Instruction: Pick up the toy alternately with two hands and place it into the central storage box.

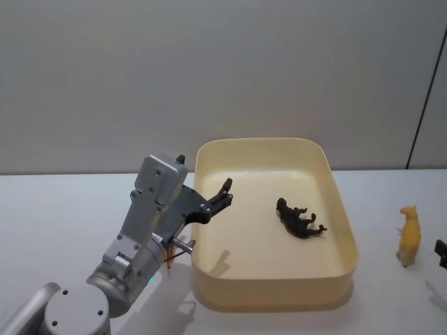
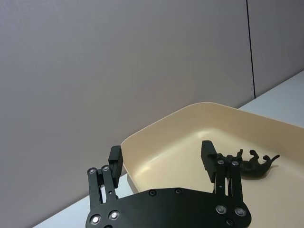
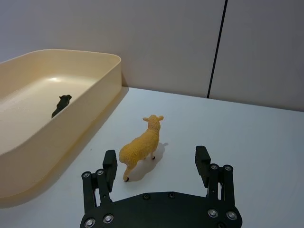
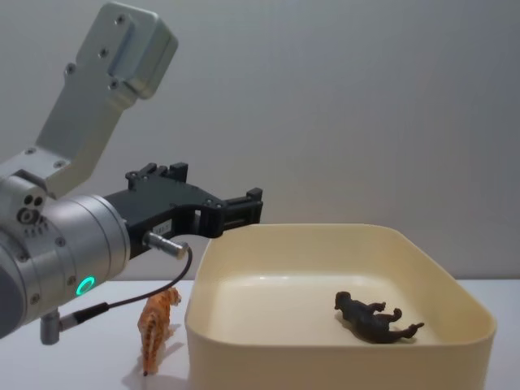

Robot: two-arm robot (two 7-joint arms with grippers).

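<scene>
Where the white table stretches out to the left, an orange striped toy stands just beside the left wall of the cream box, under the left arm. The left gripper hangs over the box's left edge, above the rim, its fingers spread wide with nothing between them. The box sits in the middle of the table. On its floor, toward the right side, a dark brown toy animal lies on its side. Right of the box and apart from it, a yellow sheep stands upright, facing the far side. The right gripper is low at the table's right, just on the near side of the sheep, fingers wide apart and empty.
</scene>
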